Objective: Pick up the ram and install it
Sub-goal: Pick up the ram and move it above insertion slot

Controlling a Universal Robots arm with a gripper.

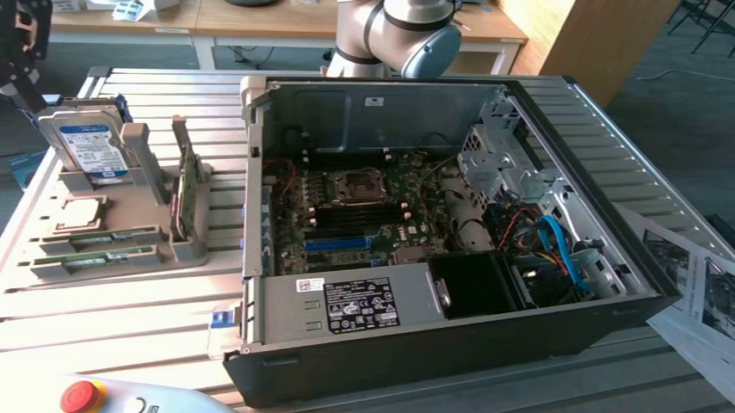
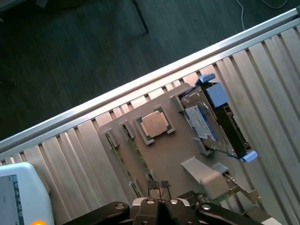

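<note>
Wrist view: tool (image 2: 158, 185), tips together and empty, angled down toward the grey parts tray (image 2: 174, 158).

One computer case (image 1: 643, 297), one motherboard (image 1: 356, 211), one hard drive (image 1: 86, 144), one processor chip (image 1: 78, 212), two ram sticks (image 1: 109, 237), one taller green card (image 1: 184, 194), one gray holder (image 2: 173, 154), one red button (image 1: 78, 394), one robot arm (image 1: 402, 34), one bench (image 1: 115, 327).
</note>
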